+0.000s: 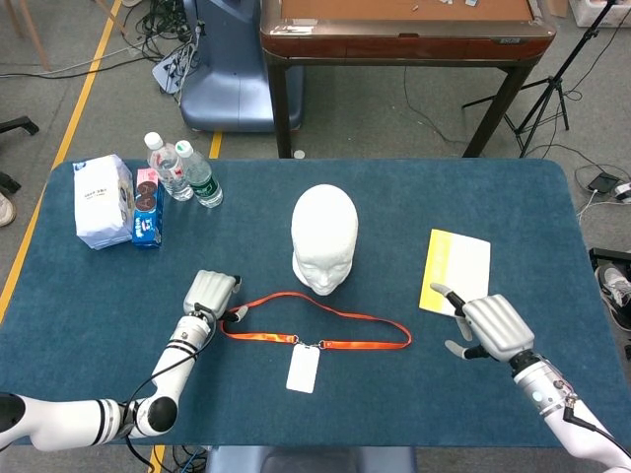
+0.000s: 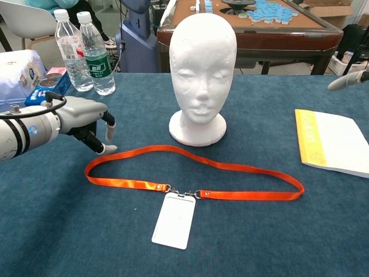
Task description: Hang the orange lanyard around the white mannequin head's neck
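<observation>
Blue felt worktop (image 1: 513, 197) on a grey floor, with a brown-topped table (image 1: 404, 25) behind it and cables trailing across the floor. My left hand (image 1: 212, 294) hovers just beside the left end of the orange lanyard (image 1: 315, 320); its fingers (image 2: 109, 128) are apart and bent downward, fingertips close to the strap, and I cannot tell whether they touch it; it holds nothing. My right hand (image 1: 488, 328) hovers well above the worktop, well right of the lanyard, fingers spread, holding nothing, just below the yellow-and-white booklet (image 1: 455, 269). The lanyard lies flat in a long loop in front of the white mannequin head (image 1: 323, 238), which stands upright mid-worktop; a white badge card (image 1: 303, 368) is clipped to the strap's near side. At far left: two plastic water bottles (image 1: 185, 173) standing upright with clear liquid inside, a white tissue pack (image 1: 102, 200) and a blue snack box (image 1: 147, 207)
</observation>
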`<state>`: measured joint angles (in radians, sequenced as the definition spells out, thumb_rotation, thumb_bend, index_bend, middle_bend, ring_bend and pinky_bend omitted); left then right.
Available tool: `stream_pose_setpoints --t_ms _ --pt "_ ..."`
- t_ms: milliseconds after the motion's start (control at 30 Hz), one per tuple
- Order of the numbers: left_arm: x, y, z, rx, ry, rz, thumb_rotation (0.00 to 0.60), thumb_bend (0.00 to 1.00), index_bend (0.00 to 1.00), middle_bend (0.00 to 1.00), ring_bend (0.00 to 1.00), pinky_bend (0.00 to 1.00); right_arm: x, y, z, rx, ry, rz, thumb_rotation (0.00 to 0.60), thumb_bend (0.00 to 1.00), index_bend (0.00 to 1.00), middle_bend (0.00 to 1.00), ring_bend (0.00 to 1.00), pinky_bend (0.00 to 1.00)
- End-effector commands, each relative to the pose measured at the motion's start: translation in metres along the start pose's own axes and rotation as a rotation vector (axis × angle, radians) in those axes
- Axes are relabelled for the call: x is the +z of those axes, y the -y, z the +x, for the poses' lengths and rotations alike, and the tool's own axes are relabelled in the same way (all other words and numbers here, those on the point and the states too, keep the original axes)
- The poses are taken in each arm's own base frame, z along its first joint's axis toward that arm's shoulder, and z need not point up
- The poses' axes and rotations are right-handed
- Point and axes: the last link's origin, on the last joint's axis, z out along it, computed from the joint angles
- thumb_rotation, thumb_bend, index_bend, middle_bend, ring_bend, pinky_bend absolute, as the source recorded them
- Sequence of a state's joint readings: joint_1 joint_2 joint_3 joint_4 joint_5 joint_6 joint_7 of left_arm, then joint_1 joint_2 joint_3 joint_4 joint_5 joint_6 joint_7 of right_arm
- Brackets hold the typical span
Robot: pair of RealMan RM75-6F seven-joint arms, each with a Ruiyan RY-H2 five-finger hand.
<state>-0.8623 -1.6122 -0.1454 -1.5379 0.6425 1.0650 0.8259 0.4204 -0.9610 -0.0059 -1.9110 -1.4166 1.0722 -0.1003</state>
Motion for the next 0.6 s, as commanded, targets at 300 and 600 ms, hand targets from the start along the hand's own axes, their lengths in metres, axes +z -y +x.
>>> stream_pose_setpoints --t_ms 300,600 --pt "0.006 -0.018 -0.010 0.014 -0.019 0.007 0.380 0.27 0.46 0.96 0.95 0.96 -0.004 -0.004 -0.003 0.001 0.010 -0.012 0.600 0.26 0.12 0.72 0.63 0.84" --pt "0.015 -0.020 -0.017 0.005 -0.015 0.030 0.490 0.27 0.48 0.96 0.95 0.96 -0.008 -0.009 -0.005 0.006 0.016 -0.029 0.600 0.26 0.12 0.72 0.63 0.84"
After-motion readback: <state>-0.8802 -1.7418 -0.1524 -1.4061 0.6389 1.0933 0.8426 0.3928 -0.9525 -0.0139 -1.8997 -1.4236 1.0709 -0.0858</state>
